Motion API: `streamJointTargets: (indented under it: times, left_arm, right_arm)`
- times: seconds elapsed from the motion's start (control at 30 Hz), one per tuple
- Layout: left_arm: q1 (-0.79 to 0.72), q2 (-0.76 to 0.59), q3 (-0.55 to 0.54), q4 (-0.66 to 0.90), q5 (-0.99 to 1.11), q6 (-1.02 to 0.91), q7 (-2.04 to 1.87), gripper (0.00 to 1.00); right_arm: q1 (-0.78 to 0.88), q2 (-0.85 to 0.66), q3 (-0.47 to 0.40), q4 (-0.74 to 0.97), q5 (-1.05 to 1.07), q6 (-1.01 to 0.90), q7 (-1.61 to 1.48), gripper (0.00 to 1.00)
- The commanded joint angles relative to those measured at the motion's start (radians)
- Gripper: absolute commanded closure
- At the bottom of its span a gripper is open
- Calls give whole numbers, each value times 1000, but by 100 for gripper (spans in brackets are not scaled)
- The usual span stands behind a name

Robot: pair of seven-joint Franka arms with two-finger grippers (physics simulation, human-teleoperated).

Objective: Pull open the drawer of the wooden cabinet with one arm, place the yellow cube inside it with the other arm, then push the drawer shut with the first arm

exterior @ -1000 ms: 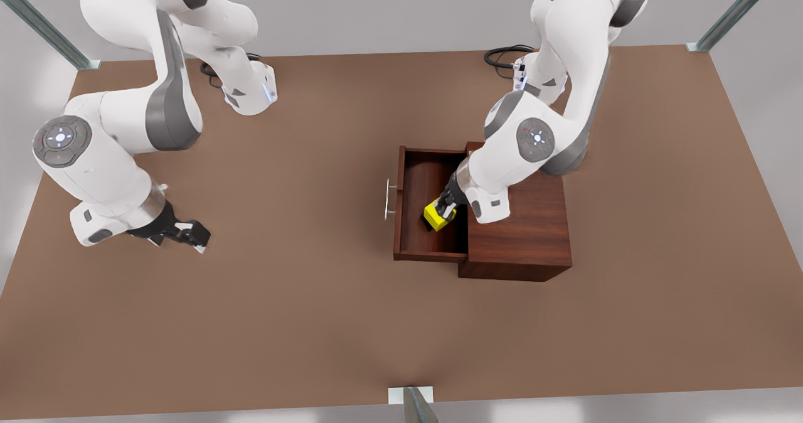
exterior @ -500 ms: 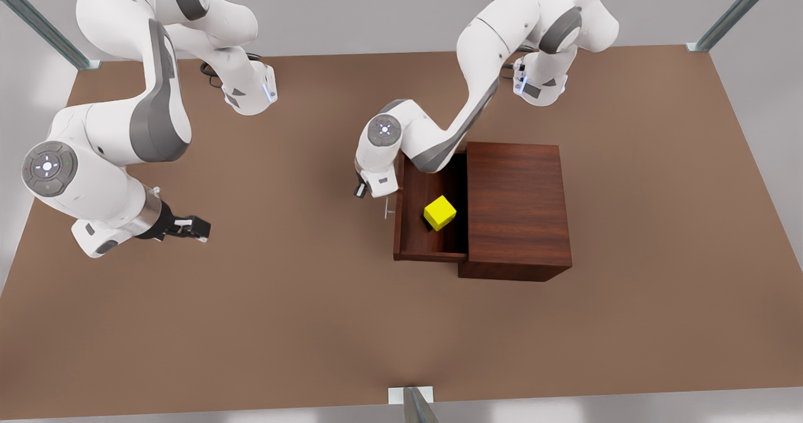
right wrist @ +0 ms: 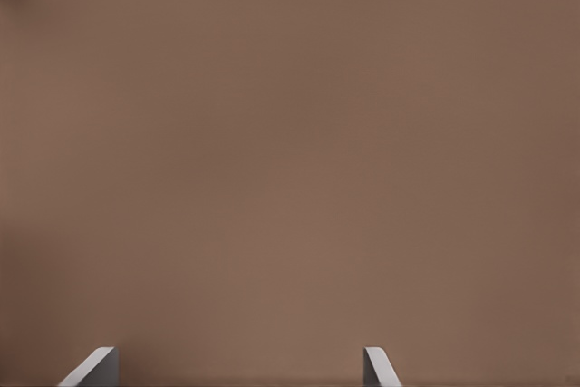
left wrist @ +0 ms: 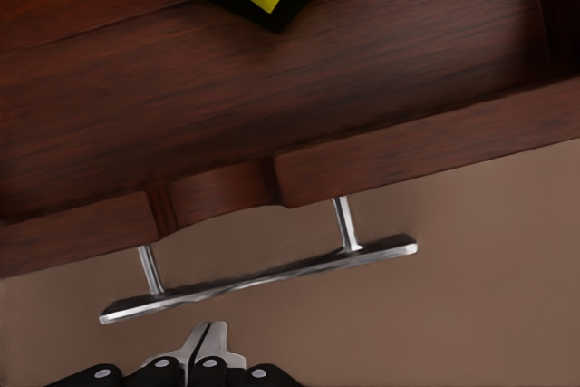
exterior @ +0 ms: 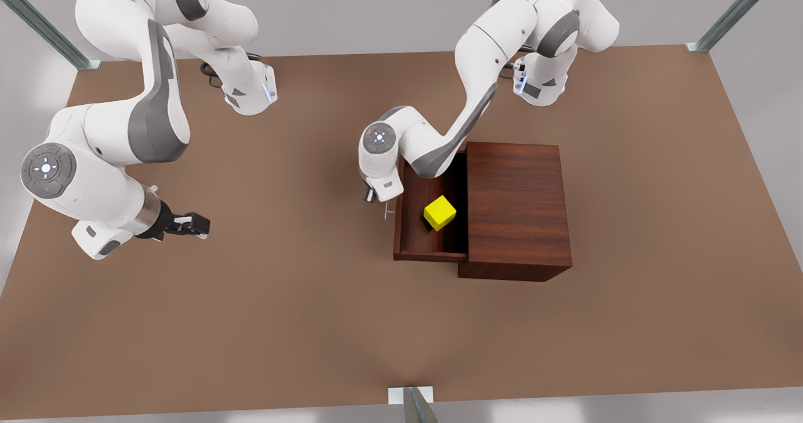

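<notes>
Yellow cube [exterior: 440,213] rests inside the open drawer [exterior: 414,247], centre frame; left gripper [left wrist: 201,360], fingers apparently pressed together, fronts the handle [left wrist: 258,279] for pushing; right gripper [exterior: 188,225], spread wide, waits lower left.

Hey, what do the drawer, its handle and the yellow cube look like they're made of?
The drawer looks like dark reddish-brown wood with a smooth, slightly satin finish; streaky grain runs along it. Its handle looks like polished metal, silver with bright glints. The yellow cube is plain, matte and uniformly coloured, possibly plastic or painted; the look leaves that open.

Yellow cube [exterior: 440,212], reddish-brown wood-grain drawer [exterior: 414,235]
</notes>
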Motion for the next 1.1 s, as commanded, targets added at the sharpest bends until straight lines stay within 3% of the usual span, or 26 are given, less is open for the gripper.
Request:
streamJointTargets:
  times: [0.0,1.07]
  left_arm:
    - [5,-2,0,1,5,-68,5,79]
    - [200,-57,8,-10,28,-307,283,79]
  right_arm:
    - [-1,-1,0,1,0,-2,-61,0]
    - [-3,-3,-3,4,1,-5,-82,0]
